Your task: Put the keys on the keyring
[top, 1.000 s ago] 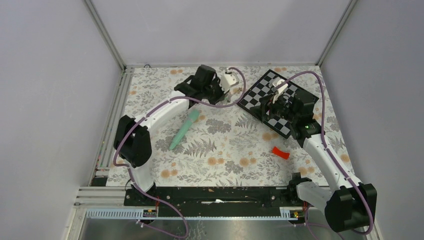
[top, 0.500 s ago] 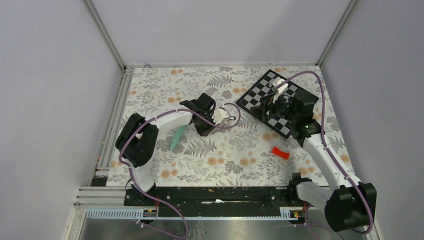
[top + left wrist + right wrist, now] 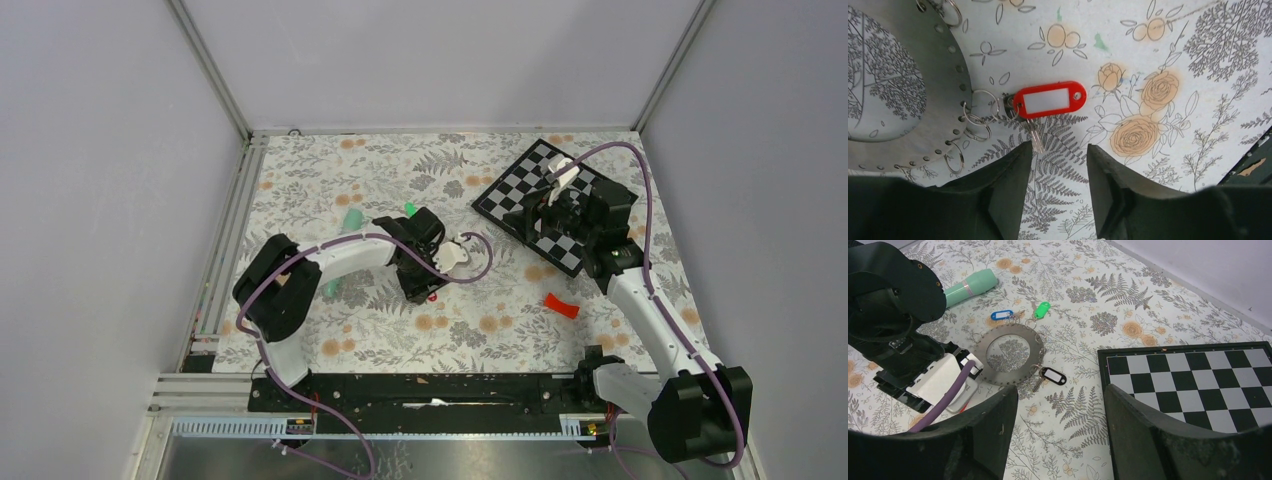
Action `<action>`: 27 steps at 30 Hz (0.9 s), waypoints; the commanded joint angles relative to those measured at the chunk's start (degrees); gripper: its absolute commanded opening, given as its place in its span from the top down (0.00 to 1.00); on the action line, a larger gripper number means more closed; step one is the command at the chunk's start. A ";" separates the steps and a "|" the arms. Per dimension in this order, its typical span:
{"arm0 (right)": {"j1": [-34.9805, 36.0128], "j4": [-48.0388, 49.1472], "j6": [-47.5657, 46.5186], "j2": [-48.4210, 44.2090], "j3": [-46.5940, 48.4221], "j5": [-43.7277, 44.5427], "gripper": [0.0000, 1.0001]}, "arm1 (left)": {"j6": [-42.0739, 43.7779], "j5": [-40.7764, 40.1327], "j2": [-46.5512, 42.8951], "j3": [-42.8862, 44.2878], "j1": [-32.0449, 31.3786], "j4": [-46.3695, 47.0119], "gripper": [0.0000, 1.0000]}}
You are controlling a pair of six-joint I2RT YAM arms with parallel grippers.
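From above, the floral tabletop (image 3: 300, 170) lay between plain grey walls, with a checkerboard (image 3: 515, 195) at its far right corner. The left arm (image 3: 340, 250) bent over the tabletop's middle and the right arm (image 3: 650, 310) reached over the checkerboard.

In the left wrist view, the left gripper (image 3: 1058, 170) stood parted and empty, just short of the red-tagged key (image 3: 1050, 100) at the keyring (image 3: 923, 100) rim.

In the right wrist view, the right gripper (image 3: 1055, 410) gaped wide and held nothing. A blue-tagged key (image 3: 1000, 315), a green-tagged key (image 3: 1042, 309) and a black-tagged key (image 3: 1053, 375) lay round the keyring.
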 commanded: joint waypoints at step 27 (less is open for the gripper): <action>-0.54 -5.24 -4.11 -2.51 -0.63 6.77 0.00 | -16.20 8.62 -23.34 -7.47 49.41 28.63 0.01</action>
